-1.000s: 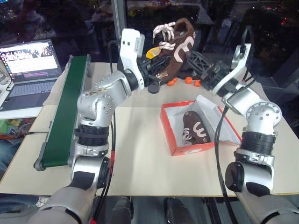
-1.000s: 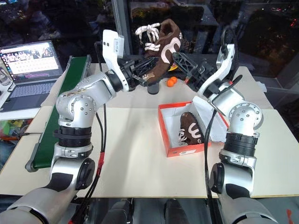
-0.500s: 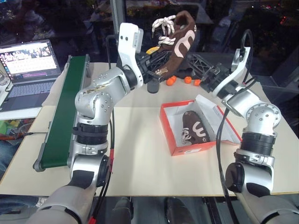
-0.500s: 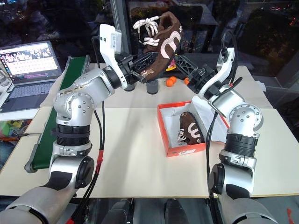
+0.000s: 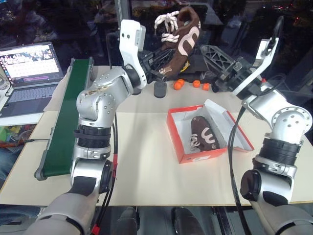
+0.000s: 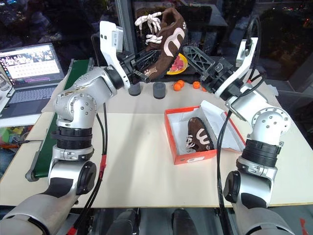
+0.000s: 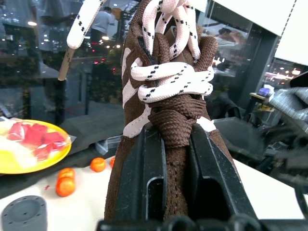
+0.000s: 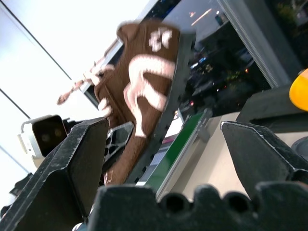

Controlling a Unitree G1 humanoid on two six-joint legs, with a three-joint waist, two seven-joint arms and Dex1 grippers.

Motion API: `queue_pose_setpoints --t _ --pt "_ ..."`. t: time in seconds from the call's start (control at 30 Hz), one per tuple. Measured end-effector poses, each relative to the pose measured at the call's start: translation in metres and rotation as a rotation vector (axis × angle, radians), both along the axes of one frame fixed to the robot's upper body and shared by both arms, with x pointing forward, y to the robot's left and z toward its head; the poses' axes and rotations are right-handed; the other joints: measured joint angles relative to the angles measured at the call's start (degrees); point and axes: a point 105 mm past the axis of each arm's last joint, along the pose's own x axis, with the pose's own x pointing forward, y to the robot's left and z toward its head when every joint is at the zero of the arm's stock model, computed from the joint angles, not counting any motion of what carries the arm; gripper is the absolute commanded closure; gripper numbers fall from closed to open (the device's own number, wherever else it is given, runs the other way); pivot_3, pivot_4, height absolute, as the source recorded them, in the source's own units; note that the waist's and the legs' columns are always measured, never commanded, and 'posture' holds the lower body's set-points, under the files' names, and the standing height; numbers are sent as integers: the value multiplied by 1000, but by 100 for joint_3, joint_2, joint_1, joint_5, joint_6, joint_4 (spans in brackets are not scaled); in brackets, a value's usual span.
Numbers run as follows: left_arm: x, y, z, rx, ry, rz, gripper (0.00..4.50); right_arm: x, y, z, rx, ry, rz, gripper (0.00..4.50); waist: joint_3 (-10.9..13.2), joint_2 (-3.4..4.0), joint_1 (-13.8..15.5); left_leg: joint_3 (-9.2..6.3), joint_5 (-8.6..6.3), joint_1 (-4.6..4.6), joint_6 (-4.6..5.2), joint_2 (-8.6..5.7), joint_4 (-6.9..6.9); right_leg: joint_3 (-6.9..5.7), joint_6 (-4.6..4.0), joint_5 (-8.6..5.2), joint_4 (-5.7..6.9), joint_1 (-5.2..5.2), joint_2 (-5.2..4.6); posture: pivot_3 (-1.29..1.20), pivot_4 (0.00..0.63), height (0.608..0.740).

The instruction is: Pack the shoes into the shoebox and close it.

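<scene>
My left gripper (image 5: 161, 61) is clenched on one brown fuzzy shoe (image 5: 182, 36), which I hold up in the air above the far edge of the table (image 5: 146, 161), its cream laces (image 5: 166, 22) at the top and the white side marking facing outward. In my left wrist view the two black fingers (image 7: 144, 178) pinch the shoe's brown fabric between them, just under the bow of the laces. My right gripper (image 5: 221, 61) stands wide open and holds nothing; it is raised beside the held shoe, apart from it, and in my right wrist view the shoe shows between my spread fingers (image 8: 79, 159). The second shoe (image 5: 203, 136) lies inside the red-orange shoebox (image 5: 183, 147), which sits open on the table with its white inside showing and its lid (image 5: 232, 129) folded back toward my right side. I cannot read any print on the lid or any brand name on the shoes from here; the white marking on each shoe is a curved shape, not legible writing. Behind the held shoe, on the table, lie a few small orange fruits (image 5: 178, 84) and a dark round puck (image 5: 160, 90), with a yellow plate of red pieces (image 7: 29, 144) farther back. Along my left runs a green conveyor belt (image 5: 68, 117), and past it an open laptop (image 5: 29, 73) with a lit screen whose text is too small to read.
</scene>
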Motion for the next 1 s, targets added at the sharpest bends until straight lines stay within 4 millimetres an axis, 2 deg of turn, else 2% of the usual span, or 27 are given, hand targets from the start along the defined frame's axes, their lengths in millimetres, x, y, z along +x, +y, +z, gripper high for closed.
queue_pose_setpoints --t 0.17,0.27,0.4,0.47,0.6,0.67,0.8,0.83,0.9,0.97,1.0 --pt "-11 -10 0 7 -10 -35 4412 7 7 6 2 -17 1 0 1 1 -5 0 0 0 0 0 0 0 0 0 1 -1 1 0 150 740" --pt "-11 -9 -1 8 -6 -32 4412 8 8 10 10 -32 6 671 1 1 1 0 0 1 0 1 0 0 0 0 1 0 1 0 150 740" --pt "-11 -9 -3 8 10 -23 4412 7 9 12 19 -38 15 2009 1 1 4 0 0 0 0 0 1 0 0 0 1 1 0 0 150 740" --pt "-11 -8 -3 8 7 -22 3439 7 9 13 24 -37 12 2698 1 1 2 0 0 0 0 0 0 0 0 0 0 0 1 0 150 740" --pt "-13 -4 0 -28 20 -41 2068 8 6 14 38 -33 -11 3871 1 2 -1 0 0 1 0 0 0 0 0 0 1 0 1 0 150 740" --pt "-15 -3 0 -48 32 -59 1352 9 4 15 45 -31 -25 4083 1 2 1 0 0 0 0 0 1 0 0 0 1 0 0 0 150 740" --pt "-17 -4 2 -56 28 -71 174 10 1 20 57 -42 -48 4108 1 2 -1 0 0 0 0 0 1 0 0 0 1 0 1 0 150 740" --pt "-16 -2 1 -48 22 -59 0 11 0 21 52 -45 -58 4113 1 2 -4 0 0 0 0 0 1 0 0 0 2 0 1 0 150 740" --pt "-9 10 1 -16 0 6 0 12 -4 22 21 -50 -90 4114 1 2 -15 1 0 2 0 0 1 1 0 0 4 -1 2 0 150 740" --pt "7 39 1 17 -17 139 0 15 -15 22 -50 -52 -154 4116 1 4 -23 2 0 5 0 1 0 2 -1 0 6 -3 3 0 150 740" --pt "17 60 0 30 -16 223 0 17 -23 21 -117 -53 -206 4116 2 4 -21 3 0 5 0 1 0 2 -1 0 6 -4 3 0 150 740"
